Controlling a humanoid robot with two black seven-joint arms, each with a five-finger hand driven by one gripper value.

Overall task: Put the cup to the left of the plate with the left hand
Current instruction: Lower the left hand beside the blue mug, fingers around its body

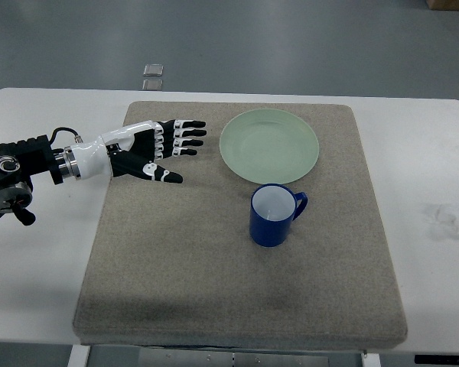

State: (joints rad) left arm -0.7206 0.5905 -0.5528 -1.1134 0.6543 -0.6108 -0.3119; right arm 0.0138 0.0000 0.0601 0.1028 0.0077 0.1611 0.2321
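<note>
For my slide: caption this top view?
Open left hand hovers left of green plate; blue cup stands below it.

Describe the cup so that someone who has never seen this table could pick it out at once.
Start at the grey-brown mat covering the middle of the white table. On it lies a pale green plate; just in front of the plate, nearer the camera, stands the cup. It is the only deep blue thing there, upright, white inside, with its handle pointing toward the right.

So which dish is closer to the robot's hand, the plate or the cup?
The round pale green plate. It lies just past the left hand's outstretched fingertips, while the blue mug with the white inside stands farther right and nearer the camera.
</note>
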